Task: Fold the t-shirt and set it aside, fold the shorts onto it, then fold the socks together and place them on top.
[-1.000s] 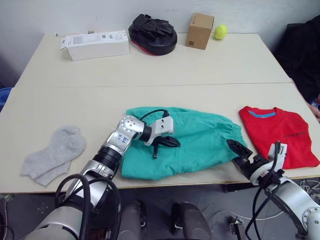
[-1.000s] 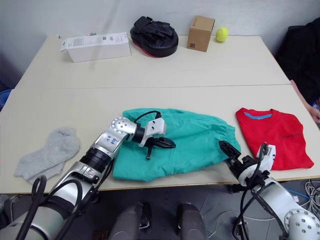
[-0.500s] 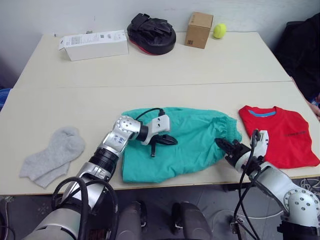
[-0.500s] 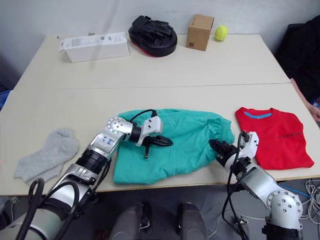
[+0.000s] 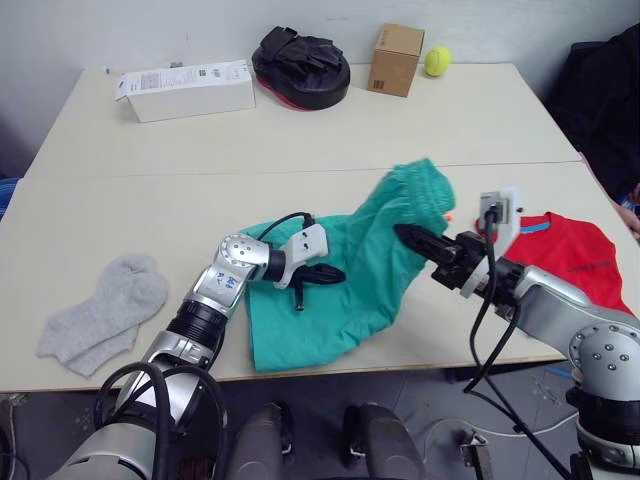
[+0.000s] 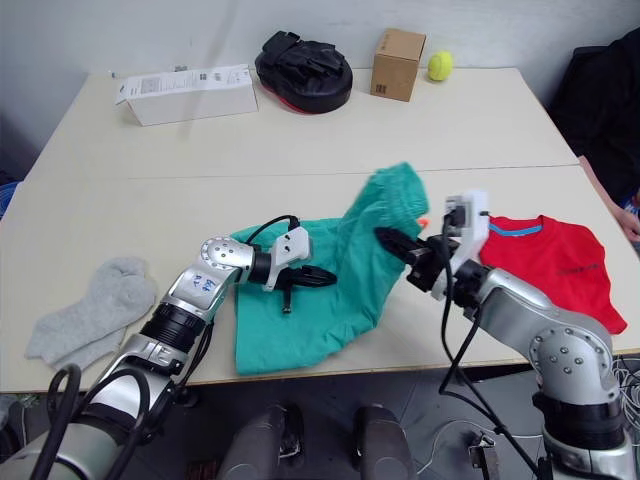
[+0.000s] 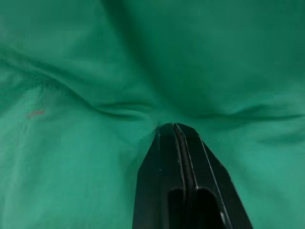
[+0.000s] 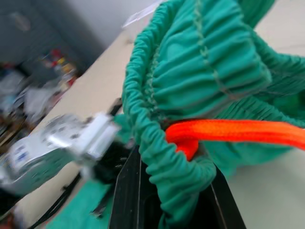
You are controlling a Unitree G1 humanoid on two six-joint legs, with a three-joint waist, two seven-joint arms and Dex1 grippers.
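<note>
The teal-green shorts (image 5: 340,305) lie at the table's front centre, with their waistband end raised off the table and bent over toward the left. My right gripper (image 5: 412,238) is shut on that gathered waistband (image 8: 200,71), and the orange drawstring (image 8: 238,133) runs across just above its fingers. My left gripper (image 5: 322,275) is shut, its tips (image 7: 172,128) pressing into the middle of the shorts, where the cloth creases. The red t-shirt (image 5: 575,265) lies folded to the right, behind my right arm. Two grey socks (image 5: 105,310) lie flat at the front left.
Along the far edge stand a white carton (image 5: 188,90), a black padded mitt (image 5: 300,68), a cardboard box (image 5: 395,60) and a yellow tennis ball (image 5: 437,62). Bare tabletop (image 5: 300,150) stretches between them and the clothes. A dark shape (image 5: 605,90) sits past the right edge.
My right gripper came in from the front edge, shut on the shorts' waistband and lifted it up and leftward. The left gripper stayed pressed on the shorts.
</note>
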